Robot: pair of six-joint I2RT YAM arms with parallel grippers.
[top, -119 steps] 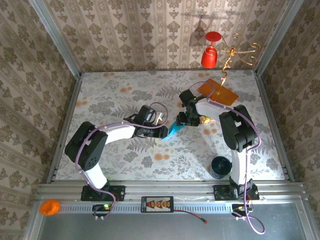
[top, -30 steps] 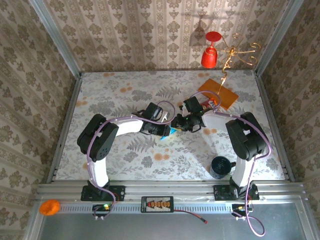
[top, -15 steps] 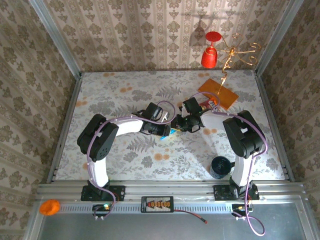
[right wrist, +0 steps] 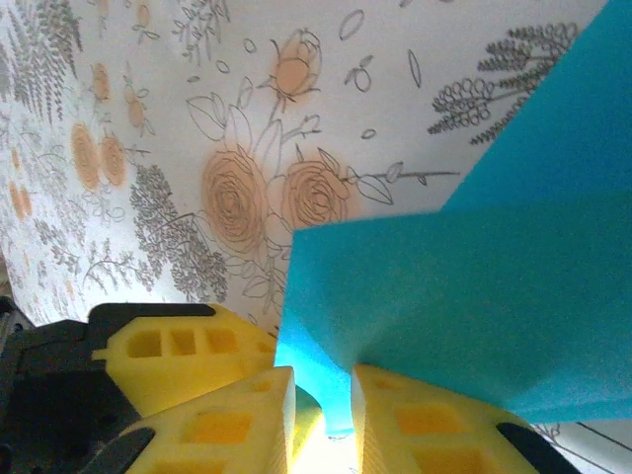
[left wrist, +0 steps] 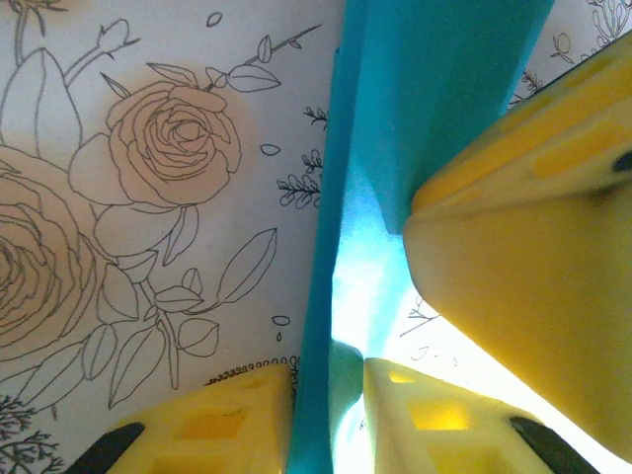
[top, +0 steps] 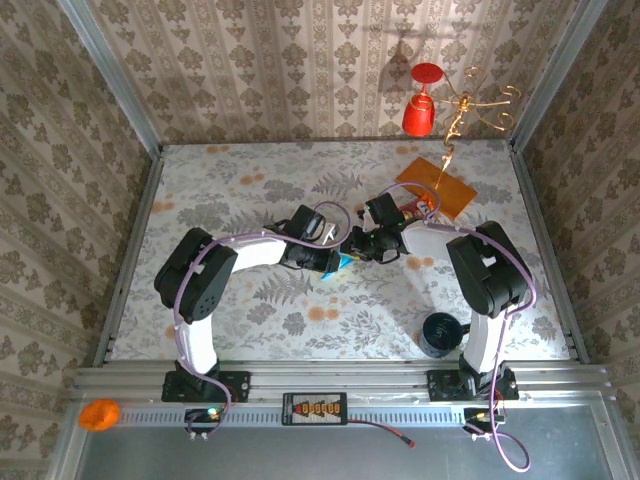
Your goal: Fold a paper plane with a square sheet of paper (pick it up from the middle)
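Looking at the top view from the left: an orange ball (top: 98,413) sits on the near rail out at 8 o'clock, off the table (top: 220,190). The left arm comes in from 7 o'clock toward the middle, and the left tool (top: 335,261) is part open around the teal sheet of paper (top: 346,261), which is pretty much dead centre of the table, between both tools. In the left wrist view the sheet runs edge-on from 6 up to 12 o'clock, loosely between that tool's two yellow fingers (left wrist: 217,434). Another big yellow finger crowds in from 3 o'clock, right against the paper. The right tool (top: 358,248) meets it from the 3 o'clock side and is part open around the same sheet. Its wrist view shows the paper already folded, two layers fanning out toward 2 o'clock with the lower edge tucked between the fingers (right wrist: 237,415) at 6 o'clock. Further right, a flat orange card (top: 437,184) lies at 2 o'clock from the paper, well apart from it. A dark cup (top: 440,333) stands at 4 o'clock near the right arm's base.
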